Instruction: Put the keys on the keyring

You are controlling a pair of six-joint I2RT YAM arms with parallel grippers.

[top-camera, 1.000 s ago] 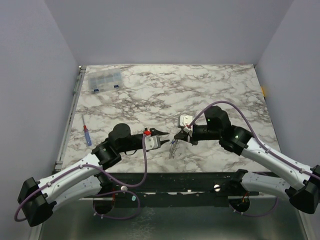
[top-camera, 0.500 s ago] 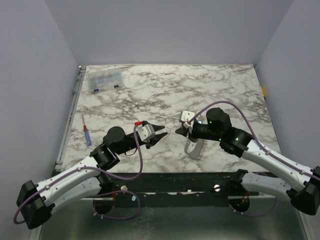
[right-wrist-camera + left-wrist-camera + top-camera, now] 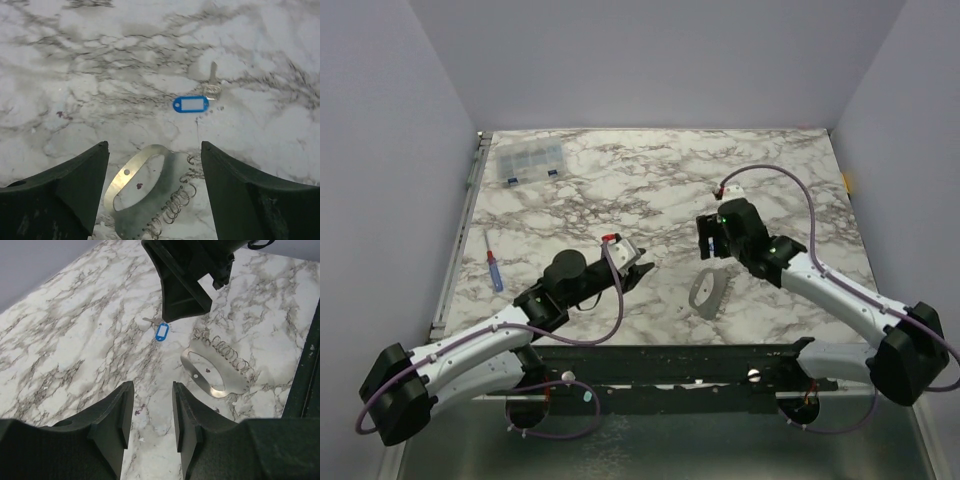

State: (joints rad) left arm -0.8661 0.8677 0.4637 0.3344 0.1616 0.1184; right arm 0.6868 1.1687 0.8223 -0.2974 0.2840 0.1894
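Overhead view: both arms reach in over the table point(image 3: 620, 190). The keyring point(image 3: 710, 292) lies flat on the top between the two grippers, near the front edge, touching neither. The left gripper point(image 3: 642, 272) points toward it from the left. The right gripper point(image 3: 708, 242) hangs just beyond it, on the far side.

Left wrist view: the left fingers point(image 3: 120, 420) stand a narrow gap apart with only bare top between them. Here the keyring reads as a flat metal band bent into a loop, with a wire coil point(image 3: 225, 347) along one side. Beyond it lie a blue tag point(image 3: 161, 332) and a key point(image 3: 149, 320), close under the dark right gripper.

Right wrist view: the right fingers point(image 3: 65, 195) are spread wide and hold nothing. The keyring lies on the top below and between them. The tag and key lie apart from it, farther out, the key joined to the tag's end by a small ring. Neither can be made out from overhead.

Surface: white marble pattern with grey veins. A clear box point(image 3: 530, 162) sits at the far left corner. A screwdriver point(image 3: 495, 272) lies by the left edge. Plain pale walls point(image 3: 650, 60) close three sides.
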